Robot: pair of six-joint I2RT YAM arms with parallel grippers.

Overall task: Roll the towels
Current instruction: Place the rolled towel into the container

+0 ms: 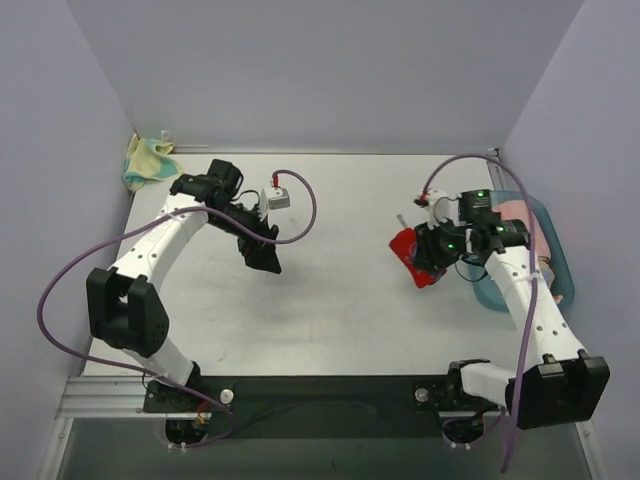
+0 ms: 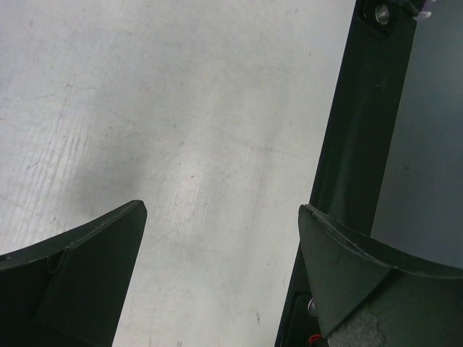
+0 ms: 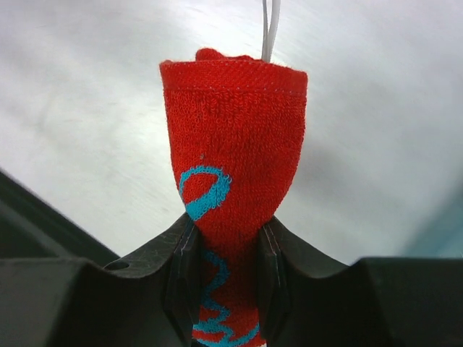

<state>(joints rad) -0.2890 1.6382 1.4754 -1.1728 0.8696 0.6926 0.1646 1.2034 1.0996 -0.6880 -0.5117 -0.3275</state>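
Item one: red towel (image 1: pixel 408 250), seemingly rolled, right of centre; we are pinching it in the right gripper (image 3: pixel 224 267). Left gripper (image 2: pixel 221 238): gaping wide, empty. Item two: yellow towel (image 1: pixel 145 162), lying crumpled upper left; we judge it needs fetching next.

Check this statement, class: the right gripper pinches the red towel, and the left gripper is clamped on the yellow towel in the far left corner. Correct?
Not quite. The left gripper is open and holds nothing, as the left wrist view shows; the yellow towel lies untouched in that corner. The right gripper does pinch the red towel.
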